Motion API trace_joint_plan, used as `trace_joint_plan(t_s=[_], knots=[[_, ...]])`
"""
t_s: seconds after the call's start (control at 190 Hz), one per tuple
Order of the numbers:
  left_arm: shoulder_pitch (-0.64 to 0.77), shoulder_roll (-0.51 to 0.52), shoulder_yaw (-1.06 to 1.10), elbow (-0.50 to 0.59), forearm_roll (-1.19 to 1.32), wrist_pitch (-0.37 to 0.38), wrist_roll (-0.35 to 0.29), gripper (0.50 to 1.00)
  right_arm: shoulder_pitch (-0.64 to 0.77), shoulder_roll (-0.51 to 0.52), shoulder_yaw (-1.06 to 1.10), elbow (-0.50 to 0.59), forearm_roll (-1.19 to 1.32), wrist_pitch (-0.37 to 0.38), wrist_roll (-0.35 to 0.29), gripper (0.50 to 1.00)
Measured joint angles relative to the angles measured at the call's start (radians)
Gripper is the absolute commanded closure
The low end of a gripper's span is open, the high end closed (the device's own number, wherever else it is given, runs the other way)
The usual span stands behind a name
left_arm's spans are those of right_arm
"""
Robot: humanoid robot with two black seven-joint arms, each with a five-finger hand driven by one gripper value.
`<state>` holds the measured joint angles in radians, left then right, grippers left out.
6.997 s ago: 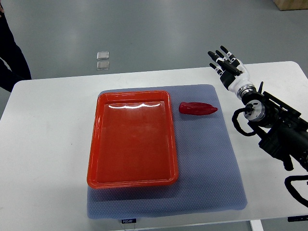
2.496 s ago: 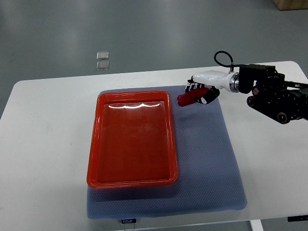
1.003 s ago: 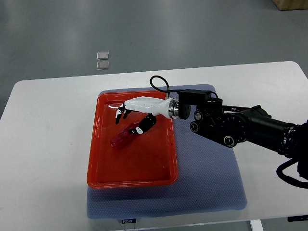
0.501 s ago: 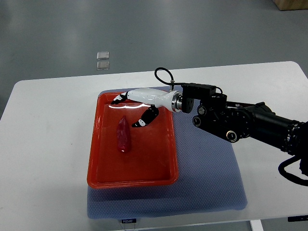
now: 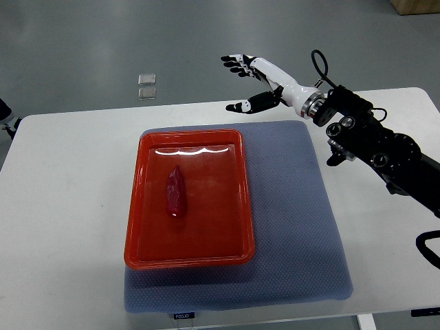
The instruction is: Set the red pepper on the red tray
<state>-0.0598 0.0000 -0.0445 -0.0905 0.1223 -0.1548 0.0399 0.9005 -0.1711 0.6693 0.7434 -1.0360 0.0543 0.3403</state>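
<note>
The red pepper lies lengthwise inside the red tray, a little left of its middle, with nothing touching it. The tray rests on a grey-blue mat on the white table. My right hand is raised beyond the table's far edge, well above and right of the tray, with its fingers spread and holding nothing. Its black arm runs in from the right edge. No left arm shows.
Two small clear squares lie on the floor beyond the table. A person's dark sleeve shows at the left edge near the table's far left corner. The white table extends around the mat.
The right hand carried the pepper from the mat into the tray, let it go, and has now pulled back up and to the right, away from the tray. The pepper lies still.
</note>
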Motion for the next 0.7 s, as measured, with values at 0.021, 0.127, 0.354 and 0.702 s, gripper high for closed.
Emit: trace_joint_plan(t_s=[0.021,0.127,0.354,0.702], knots=[[0.000,0.000,0.000,0.000,0.000,0.000,0.000,0.500,-0.003,-0.004,0.006,-0.006,0.030,0.000,0.000,0.595],[0.000,0.000,0.000,0.000,0.000,0.000,0.000,0.500,-0.018,-0.015,0.033,-0.038,0.189,-0.001,0.000,0.595],[0.000,0.000,0.000,0.000,0.000,0.000,0.000,0.500,-0.039,-0.074,0.049,-0.072,0.506,-0.002,0.000,0.595],[0.000,0.000,0.001,0.000,0.000,0.000,0.000,0.500,-0.092,-0.097,0.050,-0.129,0.854,0.013,-0.009,0.587]])
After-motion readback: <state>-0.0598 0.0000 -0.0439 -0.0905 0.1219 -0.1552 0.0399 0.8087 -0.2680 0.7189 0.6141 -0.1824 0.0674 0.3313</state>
